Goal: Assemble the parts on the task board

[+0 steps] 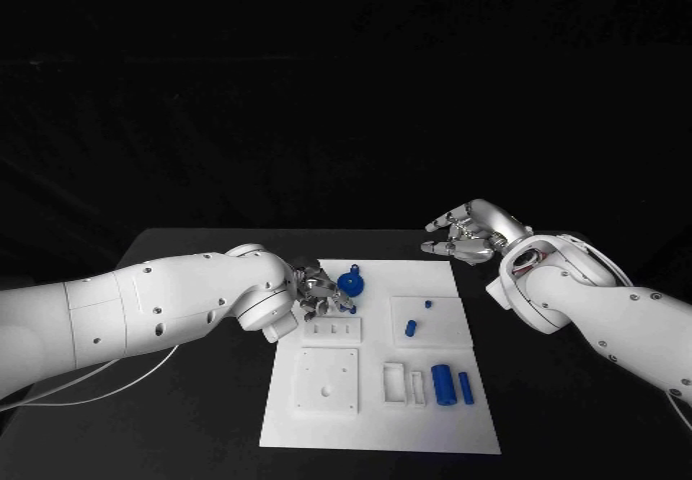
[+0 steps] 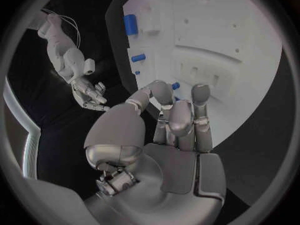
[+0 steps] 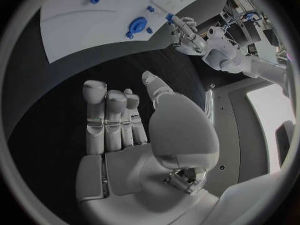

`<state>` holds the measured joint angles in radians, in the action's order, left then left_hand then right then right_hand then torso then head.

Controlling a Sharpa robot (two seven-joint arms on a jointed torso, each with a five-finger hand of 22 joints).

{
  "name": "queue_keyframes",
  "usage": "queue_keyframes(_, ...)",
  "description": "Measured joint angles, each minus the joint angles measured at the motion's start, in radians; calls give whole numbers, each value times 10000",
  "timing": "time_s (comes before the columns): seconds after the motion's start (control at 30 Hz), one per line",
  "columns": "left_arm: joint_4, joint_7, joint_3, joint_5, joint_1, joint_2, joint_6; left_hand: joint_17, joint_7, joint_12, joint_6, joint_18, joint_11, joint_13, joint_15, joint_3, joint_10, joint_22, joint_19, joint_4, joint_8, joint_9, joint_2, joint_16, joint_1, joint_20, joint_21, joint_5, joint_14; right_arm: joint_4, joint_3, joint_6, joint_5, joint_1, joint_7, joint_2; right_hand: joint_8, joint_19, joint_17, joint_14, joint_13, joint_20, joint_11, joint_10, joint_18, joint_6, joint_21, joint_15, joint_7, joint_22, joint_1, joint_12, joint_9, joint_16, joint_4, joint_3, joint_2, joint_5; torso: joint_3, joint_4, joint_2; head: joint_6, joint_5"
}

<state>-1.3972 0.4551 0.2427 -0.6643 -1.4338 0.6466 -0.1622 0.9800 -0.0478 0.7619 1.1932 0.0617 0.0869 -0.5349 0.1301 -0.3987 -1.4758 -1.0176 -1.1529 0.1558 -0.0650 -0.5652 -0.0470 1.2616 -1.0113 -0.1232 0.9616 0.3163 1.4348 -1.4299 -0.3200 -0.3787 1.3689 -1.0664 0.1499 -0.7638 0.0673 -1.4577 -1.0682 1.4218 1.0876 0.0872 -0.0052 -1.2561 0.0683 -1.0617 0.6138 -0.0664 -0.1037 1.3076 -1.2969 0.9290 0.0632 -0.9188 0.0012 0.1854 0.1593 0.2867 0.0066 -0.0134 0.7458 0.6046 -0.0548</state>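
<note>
On the board's (image 1: 378, 425) near end lie 2 blue cylinders (image 1: 451, 385). Farther back, the left hand (image 1: 313, 287) pinches a small blue part (image 3: 169, 18) beside the blue knob (image 1: 353, 283). The right hand (image 1: 464, 234) hovers beyond the board's far right corner, holding nothing, fingers loosely apart.

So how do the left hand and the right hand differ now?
The left hand is over the task board, while the right hand hovers above the bare table, off the board's far right corner. The left hand pinches a small blue part at its fingertips; the right hand holds nothing, fingers apart. Both are silver.
</note>
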Motion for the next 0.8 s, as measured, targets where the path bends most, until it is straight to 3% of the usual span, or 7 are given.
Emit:
queue_keyframes(0.4, 31, 198, 6, -702, 262, -99, 32, 190, 0, 359, 0, 2, 0, -214, -68, 28, 0, -1055, -324, 52, -78, -2, -124, 155, 124, 146, -714, 21, 72, 66, -10, 18, -230, -15, -21, 64, 0, 0, 22, 0, -22, 0, 0, 0, 0, -1, -37, 0, 1, -1, 0, 0, 1, 0, -27, 84, 0, 271, -7, -20, 13, 141, -18)
queue_keyframes(0.8, 108, 390, 6, -1191, 336, -56, 371, 298, 0, 435, 0, 2, -1, -288, -68, 31, 1, -2007, -587, 54, -79, -54, -188, 196, 188, 231, -1444, -76, 72, 80, -10, 53, -290, -15, -22, 71, 0, 0, 39, 0, -46, 0, 37, 36, 0, -10, -115, 0, 10, -1, 0, 0, 1, 0, -55, 112, 0, 425, -3, -12, 12, 221, -25)
